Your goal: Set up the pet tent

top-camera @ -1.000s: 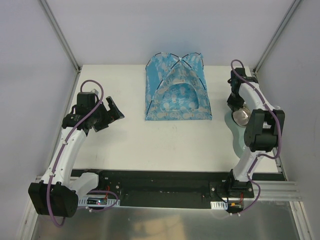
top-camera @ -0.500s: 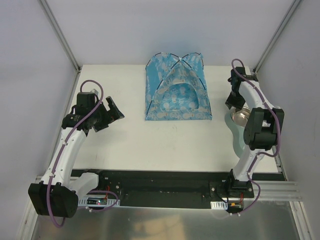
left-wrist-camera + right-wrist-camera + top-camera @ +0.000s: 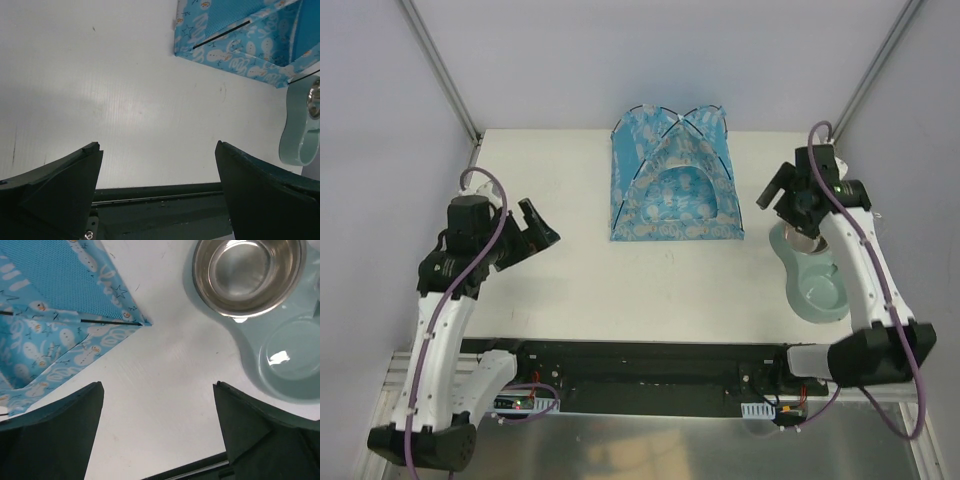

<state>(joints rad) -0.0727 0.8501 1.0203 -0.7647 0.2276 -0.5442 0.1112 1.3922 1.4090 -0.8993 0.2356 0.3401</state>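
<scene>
Pet tent (image 3: 675,185) stands erected at back centre of table (image 3: 570,290), black poles crossed at top, arched doorway facing the arm bases, turquoise lining visible inside. Nothing touches it.

Left gripper (image 3: 542,225): jaws wide apart, holding nothing, hovering over bare table on the left side. Tent is to this claw's right and farther back, well apart. In the left wrist view white tabletop and, at the bottom, the dark base rail show between the two dark fingers (image 3: 60,185). The tent's front corner sits far ahead, up and right of the right-hand finger, with one pole line showing on the fabric.

Right gripper (image 3: 778,205): jaws wide, empty. Tent is just to this claw's left, near its front right corner but apart, no contact. In the right wrist view the tent corner fills the area ahead of the left-hand finger, with snowman print and a black pole end at the corner tip, and bare table lies between the fingers.

Pale green double feeder (image 3: 817,290) lies under and nearer than the right claw, at the table's right edge. Steel bowl (image 3: 247,270) sits in its back well, ahead and right of the claw in the wrist view. The front well holds no bowl. Feeder is beside the tent, not touching.
</scene>
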